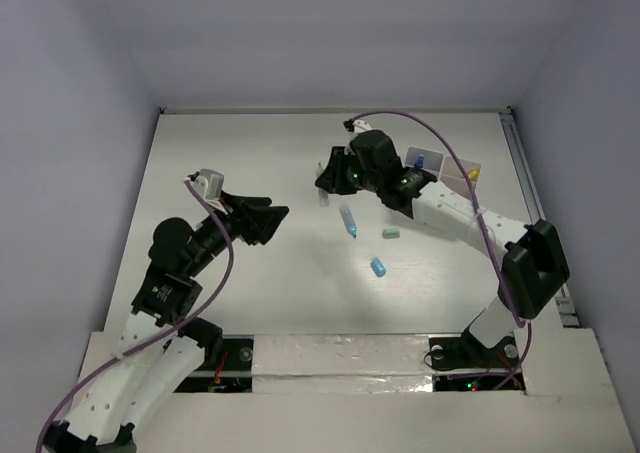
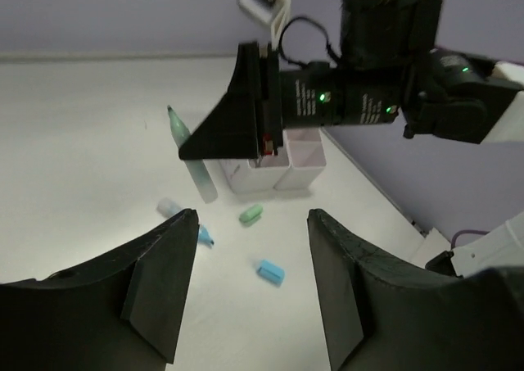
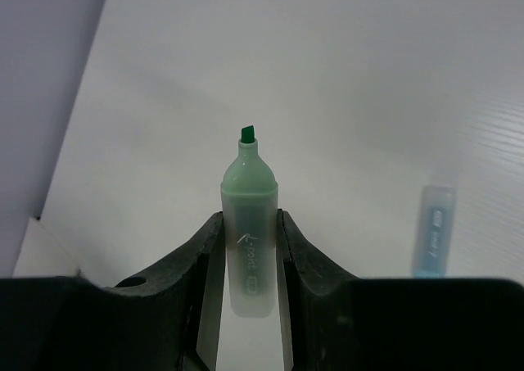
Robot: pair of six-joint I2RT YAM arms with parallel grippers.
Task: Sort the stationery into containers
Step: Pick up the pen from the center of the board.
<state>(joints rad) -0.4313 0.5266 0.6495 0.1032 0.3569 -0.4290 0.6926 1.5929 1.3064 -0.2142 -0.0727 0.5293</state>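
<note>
My right gripper (image 3: 249, 225) is shut on an uncapped green highlighter (image 3: 250, 248) and holds it above the table, tip pointing away. The left wrist view shows it hanging from that gripper (image 2: 190, 160), in front of the white containers (image 2: 282, 165). A blue highlighter (image 1: 348, 221) lies on the table; it also shows in the right wrist view (image 3: 432, 228). A mint cap (image 1: 392, 234) and a blue cap (image 1: 378, 267) lie near it. My left gripper (image 1: 268, 219) is open and empty, left of these items and above the table.
The containers (image 1: 452, 176) stand at the back right, partly hidden by my right arm, with a blue item (image 1: 421, 161) and a yellow-tipped item (image 1: 471, 176) in them. In the left wrist view the mint cap (image 2: 250, 214) and blue cap (image 2: 270, 271) lie between the fingers.
</note>
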